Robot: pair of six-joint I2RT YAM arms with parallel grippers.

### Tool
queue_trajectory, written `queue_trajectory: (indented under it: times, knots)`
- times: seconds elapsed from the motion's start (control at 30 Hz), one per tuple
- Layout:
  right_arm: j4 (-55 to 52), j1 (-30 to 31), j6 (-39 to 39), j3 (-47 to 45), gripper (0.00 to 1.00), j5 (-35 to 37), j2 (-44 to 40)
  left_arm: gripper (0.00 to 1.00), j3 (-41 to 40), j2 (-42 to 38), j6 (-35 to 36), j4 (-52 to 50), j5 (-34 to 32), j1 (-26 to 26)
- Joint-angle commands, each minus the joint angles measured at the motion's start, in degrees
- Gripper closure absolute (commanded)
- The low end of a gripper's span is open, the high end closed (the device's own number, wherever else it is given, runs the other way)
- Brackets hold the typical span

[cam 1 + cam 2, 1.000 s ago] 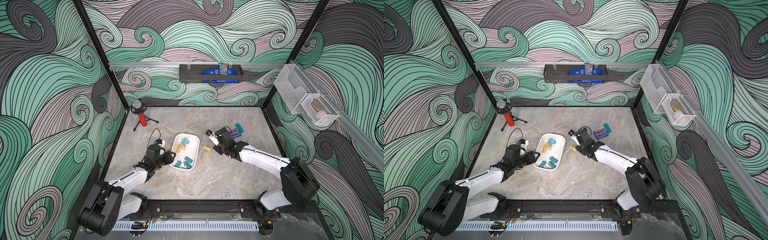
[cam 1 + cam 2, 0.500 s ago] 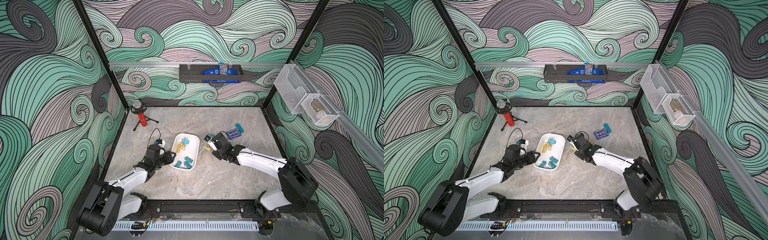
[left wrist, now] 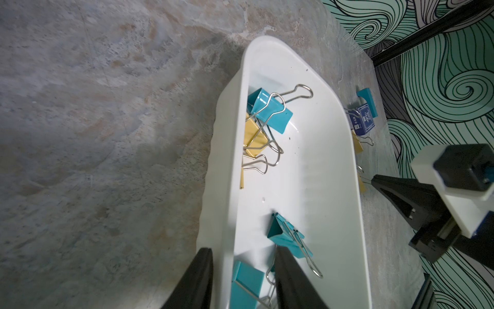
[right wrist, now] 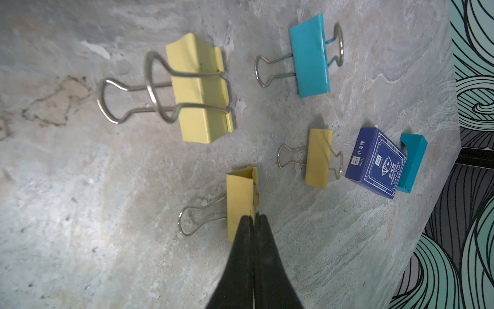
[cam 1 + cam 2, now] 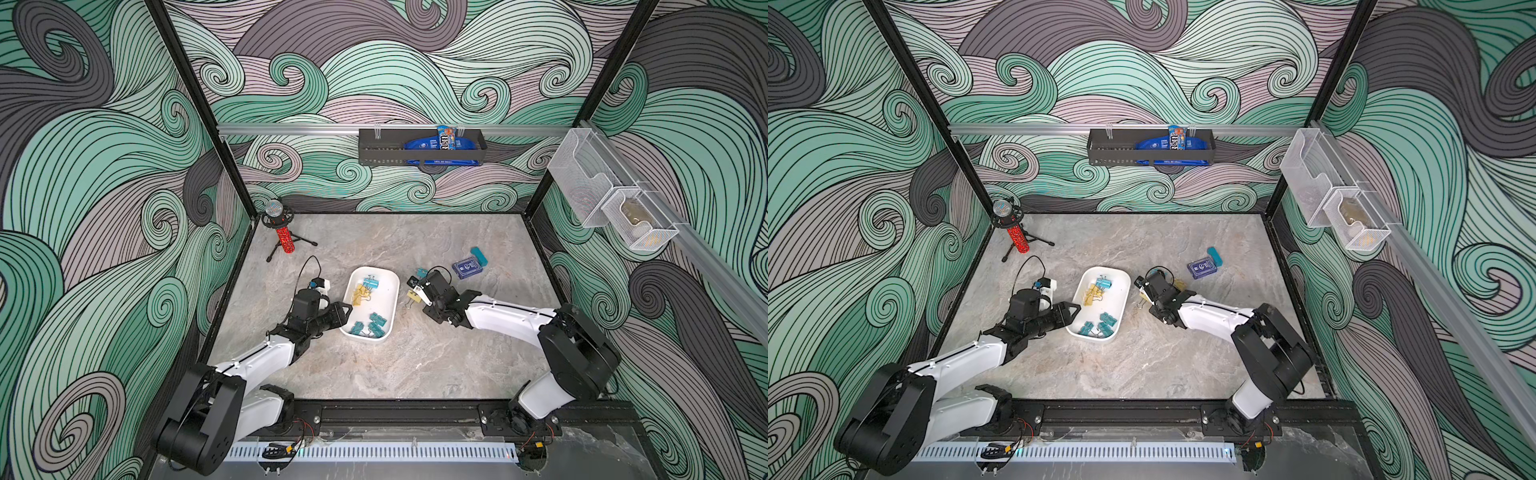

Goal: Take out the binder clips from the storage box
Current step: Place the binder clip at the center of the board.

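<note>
Lying on the grey, veined stone-look table [image 5: 415, 365]: one box [image 5: 384, 301] of glossy white plastic, shallow, rounded-rectangle, with low smooth walls.

Contents: clips [image 3: 270, 112] with folded painted-metal bodies, teal or pale yellow, and silver wire loop handles. One teal clip is tangled with yellow ones toward the box's far end. More teal ones [image 5: 370, 326] lie at the end nearer the arms.

Outside the box, on its right: four clips flat on the table, apart from one another, three yellow and one teal [image 4: 310, 56]. Beyond them sits a dark blue card box [image 4: 374, 163], touching a teal block [image 4: 411, 163].

Left gripper [image 3: 242, 252]: black tapered fingers apart, astride the box's long wall, one outside, one inside beside teal clips. Both top views show only the gripper meeting the box's left rim.

Right gripper [image 4: 253, 217]: fingers pressed together, tips at the edge of a yellow clip [image 4: 240, 206]. Whether they pinch anything cannot be told. Only the right wrist view shows all four loose clips; in both top views the arm covers some.
</note>
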Motion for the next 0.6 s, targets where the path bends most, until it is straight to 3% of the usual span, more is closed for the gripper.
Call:
queue_trajectory:
  times: [0.0,0.33,0.57]
  knots:
    - [-0.3,0.0,1.0,0.4,1.00,0.4,0.2,0.59,0.1,-1.4,0.1,0.7,1.0,0.2]
    - [-0.4,0.9,1.2,0.9,0.82,-0.5,0.0,0.59,0.1,-2.4,0.0,0.0,1.0,0.2]
    - [-0.9,2.0,1.0,2.1,0.66,0.0,-5.1,0.59,0.1,-5.8,0.0,-2.4,-0.1,0.3]
